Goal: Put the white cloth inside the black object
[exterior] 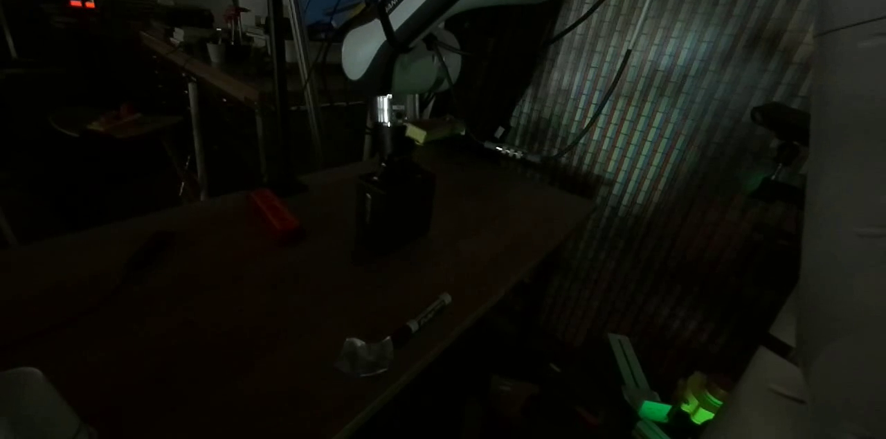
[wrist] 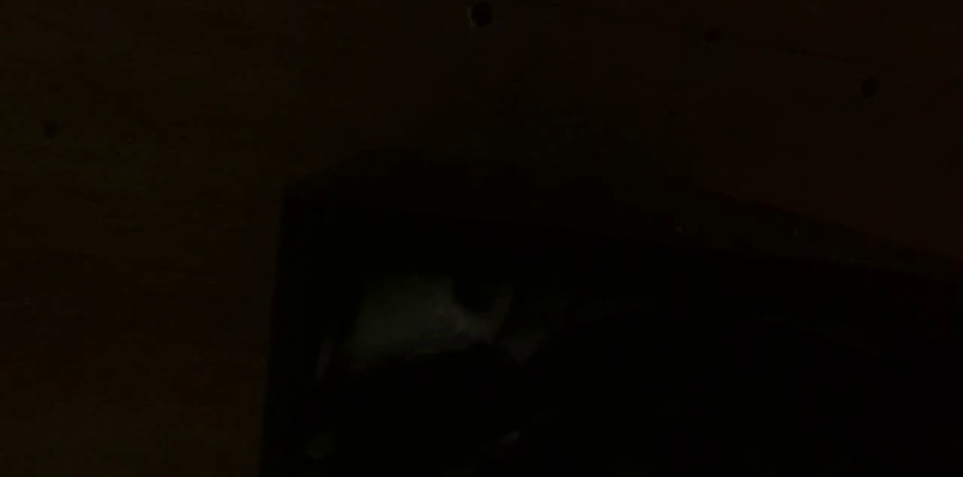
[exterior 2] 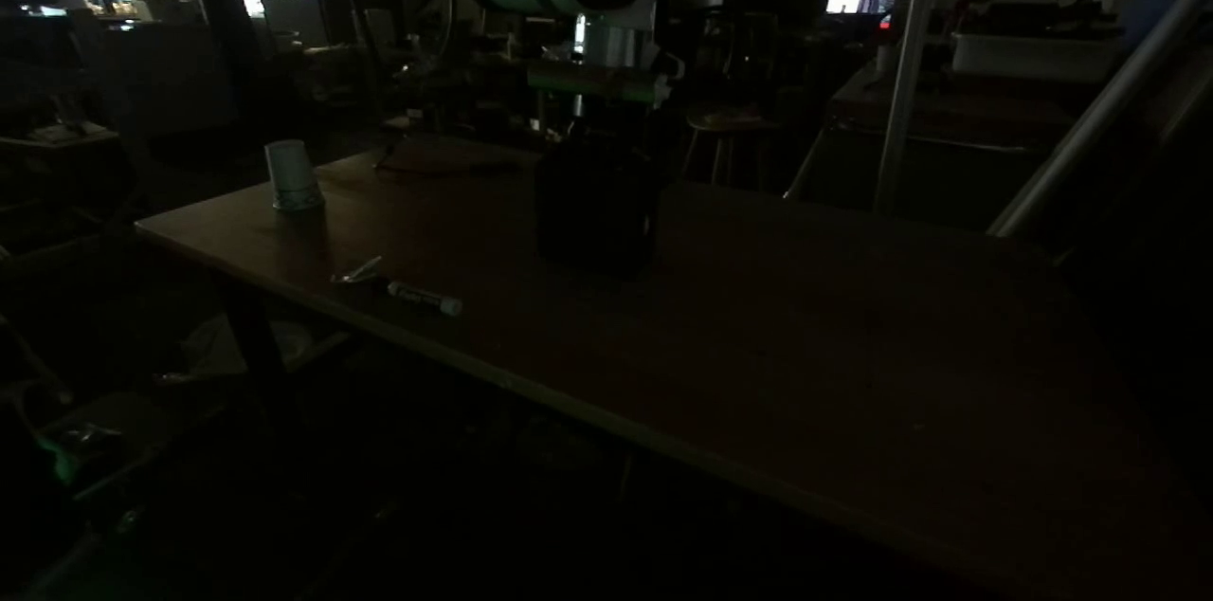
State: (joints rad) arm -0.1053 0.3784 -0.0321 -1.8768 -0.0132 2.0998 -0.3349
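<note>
The black object [exterior: 394,214] stands upright on the table and also shows in an exterior view [exterior 2: 595,217]. In the wrist view it is a very dark box shape [wrist: 677,266] at the lower right. A pale crumpled patch, probably the white cloth [wrist: 414,319], shows dimly within that dark outline. The cloth does not show in either exterior view. My gripper [exterior: 396,167] points down at the top of the black object and its fingertips are lost in the dark. It is too dark to tell whether the fingers are open or shut, or whether they touch the cloth.
A marker [exterior: 426,314] and a crumpled clear piece [exterior: 365,357] lie near the table's edge [exterior 2: 569,411]. A red block [exterior: 275,212] lies beside the black object. A pale cup [exterior 2: 292,174] stands upside down at the table's far corner. A dark cable [exterior 2: 431,171] lies behind.
</note>
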